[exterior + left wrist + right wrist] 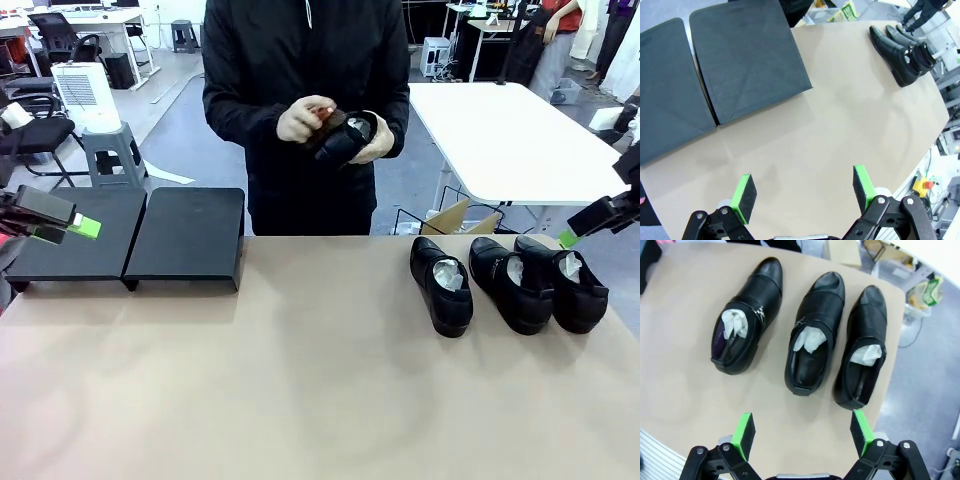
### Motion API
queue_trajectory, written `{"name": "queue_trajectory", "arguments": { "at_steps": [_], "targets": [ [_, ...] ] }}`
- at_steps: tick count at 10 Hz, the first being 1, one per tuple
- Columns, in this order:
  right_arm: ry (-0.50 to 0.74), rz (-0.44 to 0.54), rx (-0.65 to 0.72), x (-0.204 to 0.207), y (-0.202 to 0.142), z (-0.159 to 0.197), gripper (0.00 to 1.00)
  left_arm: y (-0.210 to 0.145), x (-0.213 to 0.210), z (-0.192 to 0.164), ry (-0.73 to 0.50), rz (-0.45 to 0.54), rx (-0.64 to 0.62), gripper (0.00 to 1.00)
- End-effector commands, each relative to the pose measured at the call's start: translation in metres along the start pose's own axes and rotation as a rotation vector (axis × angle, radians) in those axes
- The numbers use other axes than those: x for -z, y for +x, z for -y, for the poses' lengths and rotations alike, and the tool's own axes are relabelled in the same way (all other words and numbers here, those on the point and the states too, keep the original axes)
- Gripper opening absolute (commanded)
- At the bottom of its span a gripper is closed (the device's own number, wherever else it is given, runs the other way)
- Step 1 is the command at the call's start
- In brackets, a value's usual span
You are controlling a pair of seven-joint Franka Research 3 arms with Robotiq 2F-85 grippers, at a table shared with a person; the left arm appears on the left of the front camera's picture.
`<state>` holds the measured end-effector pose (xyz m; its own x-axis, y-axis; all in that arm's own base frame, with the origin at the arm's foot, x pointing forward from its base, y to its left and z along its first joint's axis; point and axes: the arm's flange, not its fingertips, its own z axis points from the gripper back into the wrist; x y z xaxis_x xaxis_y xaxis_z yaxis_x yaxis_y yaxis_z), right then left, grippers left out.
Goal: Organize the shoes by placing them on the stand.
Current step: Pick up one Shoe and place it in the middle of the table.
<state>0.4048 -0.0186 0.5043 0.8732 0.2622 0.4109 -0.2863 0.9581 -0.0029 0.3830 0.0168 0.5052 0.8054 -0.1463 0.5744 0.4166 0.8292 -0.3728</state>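
jaws first: left jaws and right jaws are both spread as wide as they go, nothing between the green pads on either arm. left jaws hang over the tan surface just near of the low matte-black two-section stand, which sits far left with no shoe on it yet. right jaws hover by the row of three glossy black leather dress shoes lined up side by side at the right, each stuffed with crumpled white paper. the fourth shoe is up in the person's hands at the far side, well apart from both arms.

handling guess: polished leather like that looks slick, so a pinch on the rounded toe would probably slide off. the heel and the sole edge should be the stiffest bits, and the paper keeps the upper from caving in. i'd clamp across the sides at the heel or mid-foot, sole level, gently enough not to scuff. not heavy, but it'll tip toe-down if held only at the back.
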Motion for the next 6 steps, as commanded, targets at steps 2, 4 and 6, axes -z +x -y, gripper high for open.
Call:
{"name": "queue_trajectory", "arguments": {
  "at_steps": [2, 4, 6],
  "targets": [
    [-0.033, -0.169, -0.009, 0.021, 0.034, -0.006, 1.00, -0.001, 0.000, -0.002, -0.023, 0.011, 0.011, 1.00],
    [-0.050, -0.211, -0.043, 0.037, 0.039, -0.023, 1.00, -0.001, 0.000, -0.002, -0.023, 0.011, 0.011, 1.00],
    [-0.022, -0.249, -0.051, 0.058, 0.034, -0.039, 1.00, -0.001, 0.000, -0.002, -0.023, 0.011, 0.011, 1.00]
  ]
}}
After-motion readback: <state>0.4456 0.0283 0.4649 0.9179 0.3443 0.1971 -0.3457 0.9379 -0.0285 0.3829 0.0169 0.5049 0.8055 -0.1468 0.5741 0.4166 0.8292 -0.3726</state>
